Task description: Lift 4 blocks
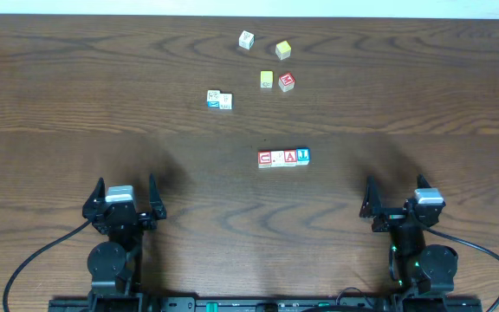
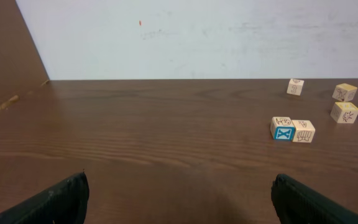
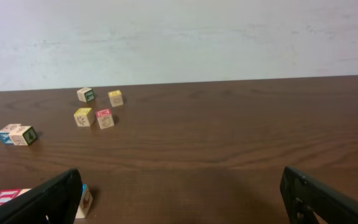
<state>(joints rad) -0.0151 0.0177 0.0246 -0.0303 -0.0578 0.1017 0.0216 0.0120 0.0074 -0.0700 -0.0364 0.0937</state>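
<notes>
The four blocks (image 1: 283,158) lie side by side in a short row at the table's middle: a red-framed "C" (image 1: 265,159), a whitish one (image 1: 278,159), a red-framed "A" (image 1: 291,157) and a blue-lettered one (image 1: 303,155). My left gripper (image 1: 126,186) stands open near the front left, well short of the row. My right gripper (image 1: 396,186) is open at the front right, also apart from it. In the right wrist view the row's ends, a red block (image 3: 2,199) and the blue-edged block (image 3: 84,200), peek out beside my left finger (image 3: 55,196). The left wrist view does not show the row.
Loose cubes lie farther back: a white one (image 1: 246,39), two yellow ones (image 1: 283,49) (image 1: 267,80), a red one (image 1: 287,82) and a pair of white cubes with blue-green marks (image 1: 219,100), also visible in the left wrist view (image 2: 293,130). A pale wall rises behind the table.
</notes>
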